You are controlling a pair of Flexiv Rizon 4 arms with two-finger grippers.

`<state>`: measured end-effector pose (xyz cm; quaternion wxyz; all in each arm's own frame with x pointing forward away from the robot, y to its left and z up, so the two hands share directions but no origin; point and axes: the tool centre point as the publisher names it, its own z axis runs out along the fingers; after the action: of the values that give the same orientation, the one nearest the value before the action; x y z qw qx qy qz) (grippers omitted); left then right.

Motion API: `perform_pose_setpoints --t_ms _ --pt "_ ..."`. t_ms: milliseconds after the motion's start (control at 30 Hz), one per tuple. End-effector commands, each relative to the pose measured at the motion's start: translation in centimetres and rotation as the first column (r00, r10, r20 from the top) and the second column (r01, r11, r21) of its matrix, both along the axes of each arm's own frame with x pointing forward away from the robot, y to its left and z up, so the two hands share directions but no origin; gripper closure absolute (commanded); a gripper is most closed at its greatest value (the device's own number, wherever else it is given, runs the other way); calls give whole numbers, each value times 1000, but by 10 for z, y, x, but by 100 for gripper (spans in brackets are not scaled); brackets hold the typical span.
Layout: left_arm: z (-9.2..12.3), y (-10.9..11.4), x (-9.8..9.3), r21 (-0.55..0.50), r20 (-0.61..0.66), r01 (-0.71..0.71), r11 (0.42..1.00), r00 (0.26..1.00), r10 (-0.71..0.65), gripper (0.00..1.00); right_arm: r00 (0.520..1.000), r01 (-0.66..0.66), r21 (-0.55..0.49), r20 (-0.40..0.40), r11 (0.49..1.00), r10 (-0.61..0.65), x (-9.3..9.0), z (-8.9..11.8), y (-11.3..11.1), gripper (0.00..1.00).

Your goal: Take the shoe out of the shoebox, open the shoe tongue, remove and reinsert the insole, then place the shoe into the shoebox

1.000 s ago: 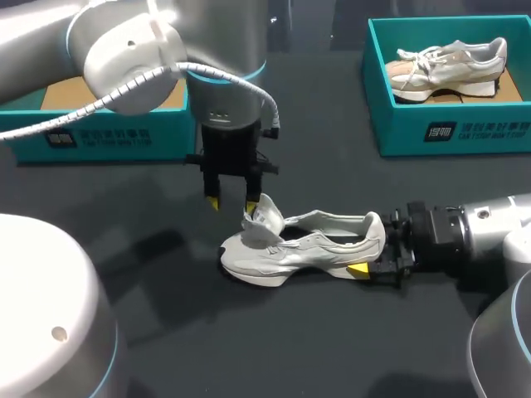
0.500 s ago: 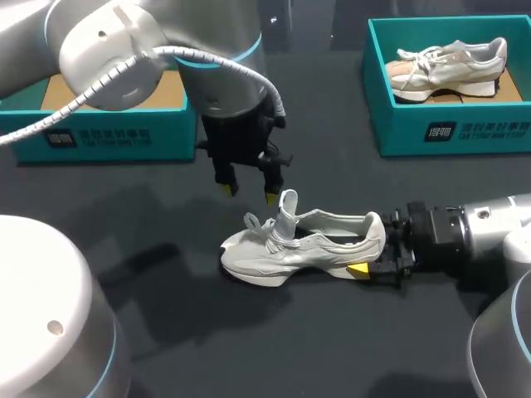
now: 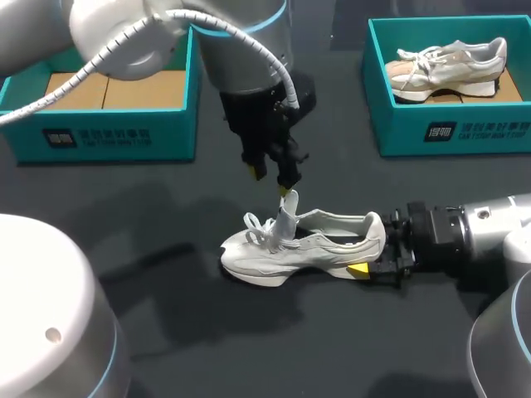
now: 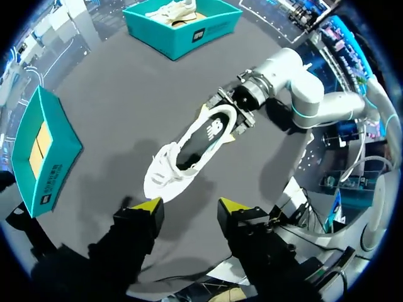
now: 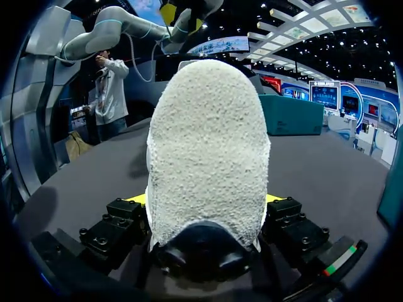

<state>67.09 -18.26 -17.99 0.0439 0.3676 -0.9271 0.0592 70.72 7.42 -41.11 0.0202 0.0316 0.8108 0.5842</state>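
Note:
A pale grey sneaker (image 3: 299, 245) lies on its sole on the dark table, toe to the left, with its tongue (image 3: 286, 217) standing upright. My right gripper (image 3: 375, 259) is shut on the heel, one finger on each side; in the right wrist view the heel (image 5: 208, 145) fills the space between the fingers of that gripper (image 5: 204, 200). My left gripper (image 3: 270, 181) hangs open just above the tongue with nothing between its fingers. In the left wrist view the sneaker (image 4: 189, 145) lies ahead of that open gripper (image 4: 189, 206), apart from it.
An open teal shoebox (image 3: 108, 128) with a bare cardboard bottom stands at the back left. A second teal shoebox (image 3: 452, 128) at the back right holds another sneaker (image 3: 448, 62). Bare table lies in front of the shoe.
My left gripper has left the tongue, risen and moved right to above the tongue's tip. The tongue, folded forward before, now stands upright. The right gripper and shoe have stayed put.

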Motion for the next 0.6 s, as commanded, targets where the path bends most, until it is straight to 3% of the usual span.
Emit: perform_pose_setpoints --t_ms 33,233,267,300,333,500,600 --pt "5 -16 3 43 11 97 994 995 -97 44 1000 0 -3 0 1000 0 -1 0 0 100" --pt "6 -29 7 33 39 241 970 969 -242 62 1000 0 -3 0 1000 0 -1 0 0 100" --pt "7 -33 7 34 35 260 965 965 -261 68 1000 0 -3 0 1000 0 -1 0 0 100" --pt "7 -36 8 34 32 277 960 960 -278 90 1000 0 -3 0 1000 0 -1 0 0 100" --pt "7 -39 8 28 28 301 953 953 -301 100 1000 0 -3 0 1000 0 -1 0 0 100" --pt "4 -47 16 4 -13 471 882 882 -471 100 1000 0 -3 0 1000 0 -1 0 0 100" --pt "4 -47 16 4 -13 471 882 882 -471 100 1000 0 -3 0 1000 0 -1 0 0 100"
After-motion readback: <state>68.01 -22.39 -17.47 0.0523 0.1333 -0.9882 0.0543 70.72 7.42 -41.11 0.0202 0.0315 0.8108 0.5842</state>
